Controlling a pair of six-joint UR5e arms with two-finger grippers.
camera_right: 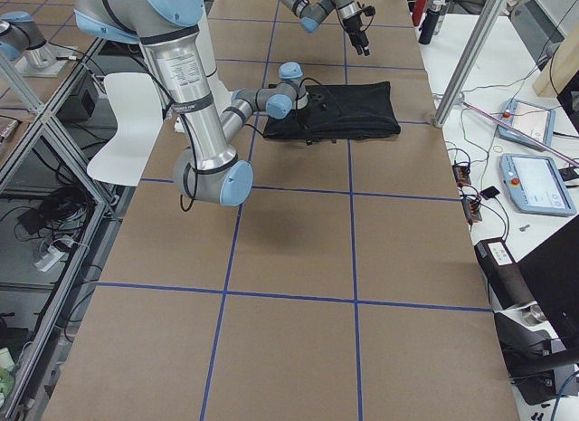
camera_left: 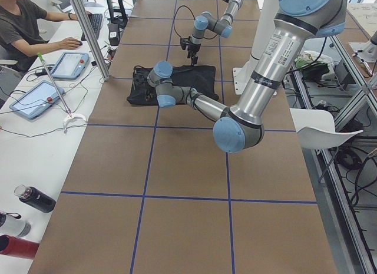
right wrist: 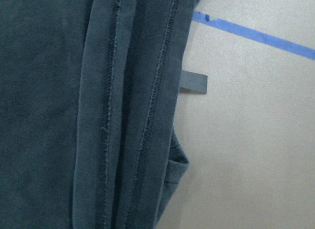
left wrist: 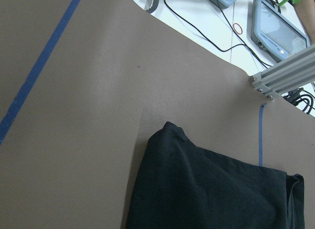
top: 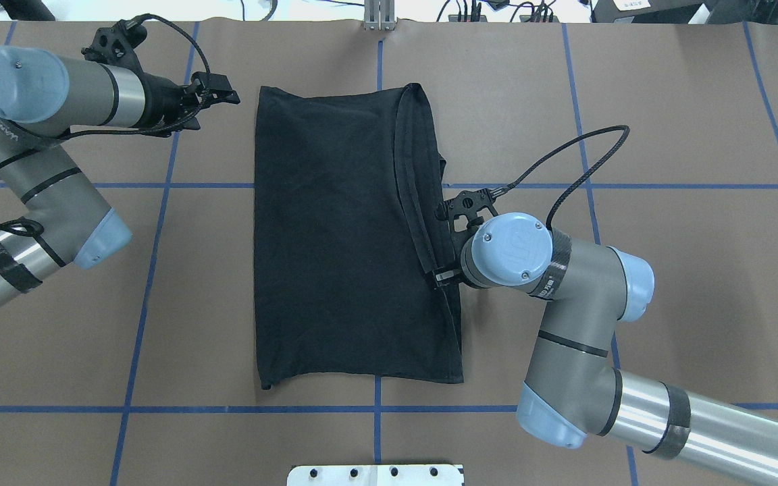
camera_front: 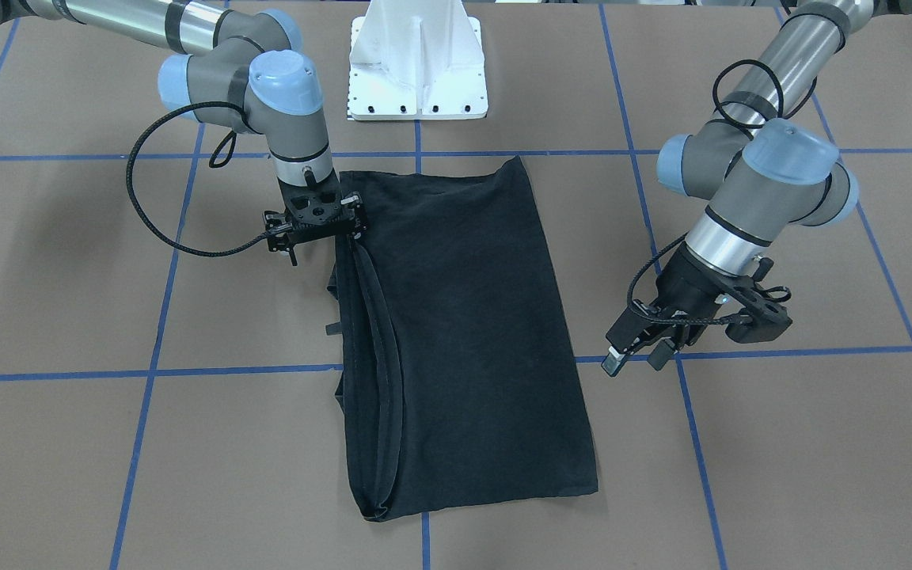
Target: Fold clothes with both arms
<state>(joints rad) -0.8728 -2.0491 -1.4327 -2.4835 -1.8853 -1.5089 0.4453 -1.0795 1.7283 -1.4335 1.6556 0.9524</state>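
Observation:
The black T-shirt (camera_front: 464,317) lies flat mid-table, folded into a long rectangle (top: 335,236), with its print hidden. My right gripper (top: 446,274) points down at the shirt's layered hem edge. It is open. The right wrist view shows the stacked hems (right wrist: 113,115) and a small grey tag (right wrist: 193,82) on the brown table. My left gripper (camera_front: 636,358) is open and empty. It hangs off to the shirt's other side, clear of the cloth (top: 213,104). The left wrist view shows a far corner of the shirt (left wrist: 206,189).
The white pedestal base (camera_front: 418,71) stands at the robot's side of the table. Blue tape lines (camera_front: 147,372) grid the brown surface. An operator (camera_left: 23,26), tablets (camera_left: 35,97) and bottles (camera_left: 35,198) are along the far edge, by a metal post (camera_right: 470,59).

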